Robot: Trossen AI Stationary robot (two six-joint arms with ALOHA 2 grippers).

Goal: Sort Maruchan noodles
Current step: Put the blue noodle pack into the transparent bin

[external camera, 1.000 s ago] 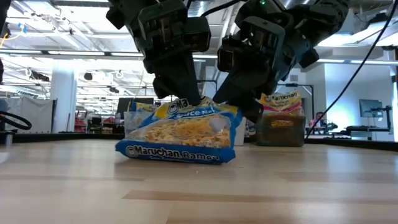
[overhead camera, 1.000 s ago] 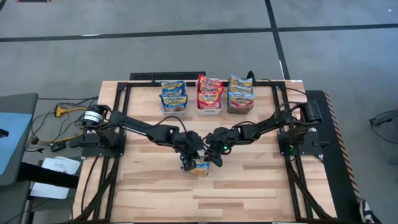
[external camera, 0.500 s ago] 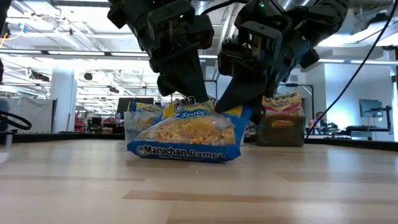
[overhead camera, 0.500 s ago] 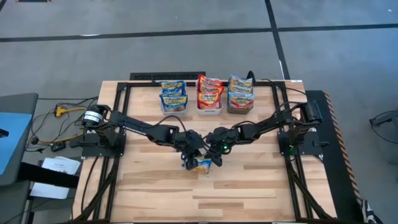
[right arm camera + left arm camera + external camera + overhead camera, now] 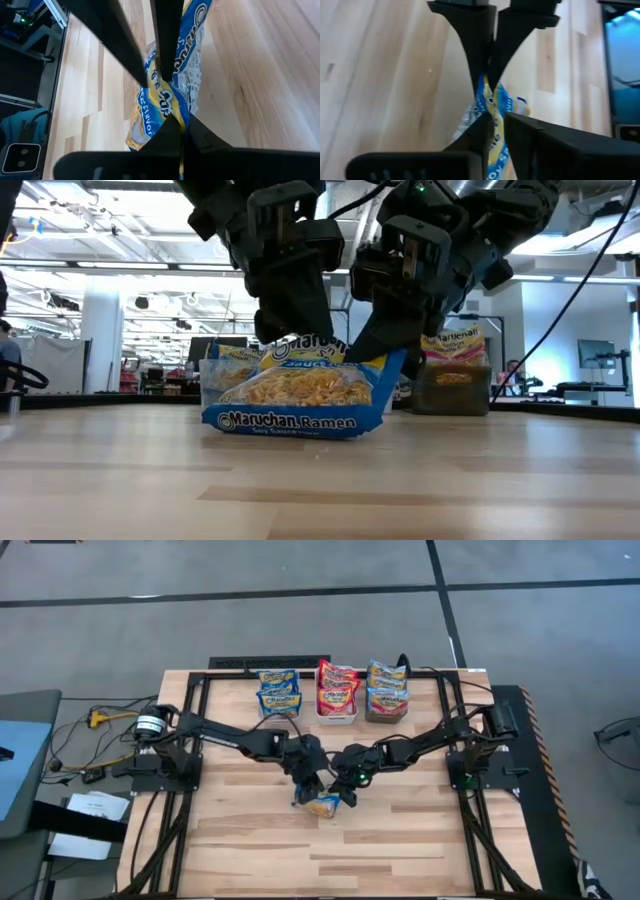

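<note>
One Maruchan noodles packet (image 5: 300, 395), blue and yellow, stands tilted at mid-table (image 5: 322, 806), its lower edge on the wood. My left gripper (image 5: 298, 332) is just opening at its top edge. My right gripper (image 5: 385, 348) is shut on its upper right corner. Both come down from above (image 5: 306, 790) (image 5: 346, 794). Other packets stand in three bins at the far edge: blue-and-yellow ones in the clear bin (image 5: 279, 696), red ones in the white bin (image 5: 337, 693), blue-and-orange ones in the dark bin (image 5: 387, 691). My left gripper is starting to let go of the packet's top edge (image 5: 493, 111) with its two fingers, which slant down from above and from the table's left. The packet stands tilted below them with its lower edge (image 5: 290, 423) on the table. My right gripper pinches the packet's upper right corner (image 5: 167, 102) between its two fingers (image 5: 172, 134), slanting down from above and from the table's right. The wrapper edge sits at the fingertips, and the packet leans below them on the table.
The three bins stand side by side at the far edge, and two of them show behind the packet in the low view (image 5: 225, 370) (image 5: 455, 375). The arm bases sit at the table's left (image 5: 160, 755) and right (image 5: 480, 755). Bare wood (image 5: 330, 860) stretches to the near edge.
The packet has slid a little toward the table's right edge and stands more upright; its top edge has risen while its lower edge stays on the wood. My left gripper has gone right with it. My right gripper has taken hold of the upper right corner.
</note>
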